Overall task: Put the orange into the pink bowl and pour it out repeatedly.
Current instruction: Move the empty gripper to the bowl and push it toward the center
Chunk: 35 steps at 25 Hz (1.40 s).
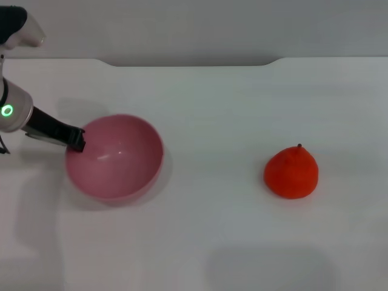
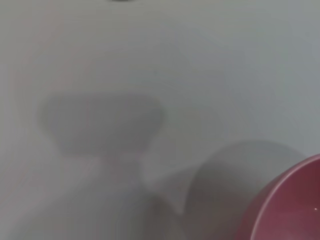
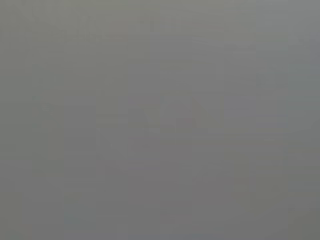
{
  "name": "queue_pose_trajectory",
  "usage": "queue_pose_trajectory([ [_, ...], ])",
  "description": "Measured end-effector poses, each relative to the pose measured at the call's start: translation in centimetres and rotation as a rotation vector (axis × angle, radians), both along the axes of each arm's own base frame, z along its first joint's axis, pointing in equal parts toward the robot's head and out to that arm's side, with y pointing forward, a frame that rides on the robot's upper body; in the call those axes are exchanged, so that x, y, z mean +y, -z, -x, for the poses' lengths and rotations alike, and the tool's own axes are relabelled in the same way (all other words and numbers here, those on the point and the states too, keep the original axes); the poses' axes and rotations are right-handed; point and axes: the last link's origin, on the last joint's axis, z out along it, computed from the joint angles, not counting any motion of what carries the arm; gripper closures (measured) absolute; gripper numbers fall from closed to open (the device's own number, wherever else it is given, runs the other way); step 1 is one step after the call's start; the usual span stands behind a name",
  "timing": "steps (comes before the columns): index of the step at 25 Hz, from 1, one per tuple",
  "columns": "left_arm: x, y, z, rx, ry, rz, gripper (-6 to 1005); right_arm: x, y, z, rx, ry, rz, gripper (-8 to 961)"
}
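Observation:
The pink bowl (image 1: 115,157) sits at the left of the white table, empty, with its opening facing up. My left gripper (image 1: 76,140) reaches in from the left, and its dark fingers are closed over the bowl's left rim. A part of the bowl's rim also shows in the left wrist view (image 2: 292,205), with its shadow on the table beside it. The orange (image 1: 291,171) rests on the table at the right, well apart from the bowl, with its stem up. My right gripper is out of view, and the right wrist view shows only plain grey.
The white table (image 1: 206,109) ends at a far edge with a grey wall behind it. A faint shadow lies on the table near the front, below the orange.

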Motion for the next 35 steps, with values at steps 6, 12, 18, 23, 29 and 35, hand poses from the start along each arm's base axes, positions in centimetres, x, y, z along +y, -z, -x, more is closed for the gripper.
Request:
queue_pose_trajectory([
  [6,0.4,-0.1,-0.6,0.004,0.035,0.005,956,1.5,-1.3,5.8,-0.038,-0.309,0.501,329],
  [12,0.6,0.0,-1.0,0.003,0.054,0.010,957,1.1,0.1,11.7,-0.396,-0.368,0.930,330],
  [18,0.7,0.1,-1.4,0.001,0.059,0.014,957,2.3,2.3,13.8,-0.711,-0.194,1.309,330],
  [23,1.1,0.1,-2.0,0.004,0.079,0.016,957,3.2,4.9,14.1,-0.942,0.055,1.493,328],
  [29,1.6,0.0,-3.9,0.001,0.110,0.046,957,2.7,8.4,13.6,-1.075,0.164,1.573,329],
  [35,1.6,0.0,-5.4,-0.001,0.130,0.078,956,1.9,10.9,12.9,-1.112,0.183,1.630,330],
])
